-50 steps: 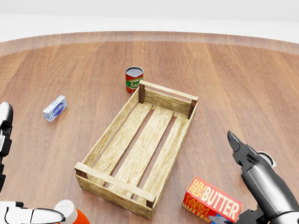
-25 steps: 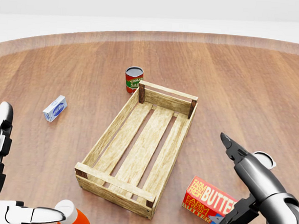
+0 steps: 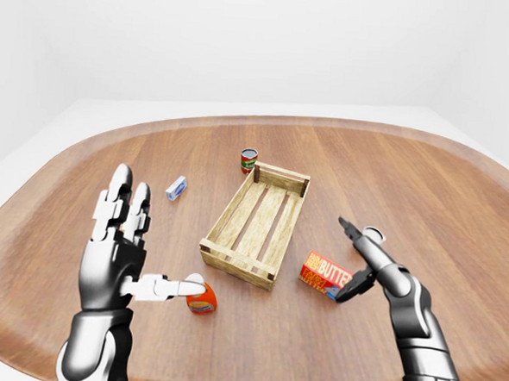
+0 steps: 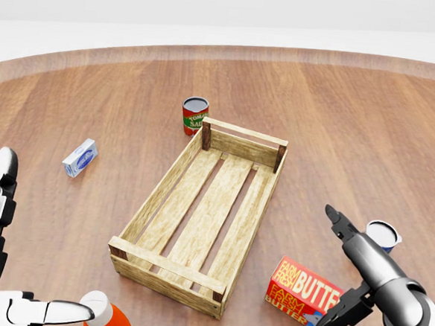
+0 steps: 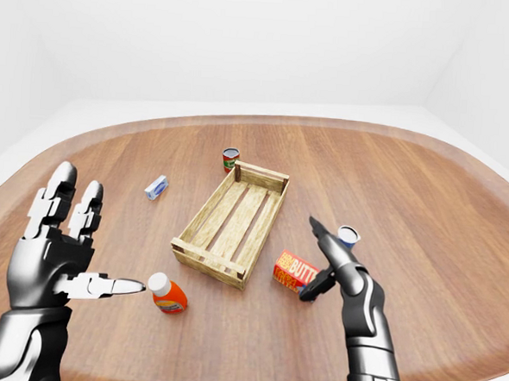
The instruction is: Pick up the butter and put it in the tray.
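Spread fingers are shown on the right hand (image 4: 355, 273), which is poised at the right end of the butter (image 4: 307, 293), its lower finger at the box's corner and nothing gripped. Flat on the wooden table (image 4: 369, 129), the butter is seen just outside the tray (image 4: 203, 218), near its lower right corner. An open left hand (image 3: 119, 251) is raised beside an orange bottle (image 3: 200, 297).

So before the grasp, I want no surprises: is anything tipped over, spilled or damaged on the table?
Nothing is spilled or broken. The orange bottle stands upright near the left hand, and the butter sits askew beside the empty tray. The red can stands upright.
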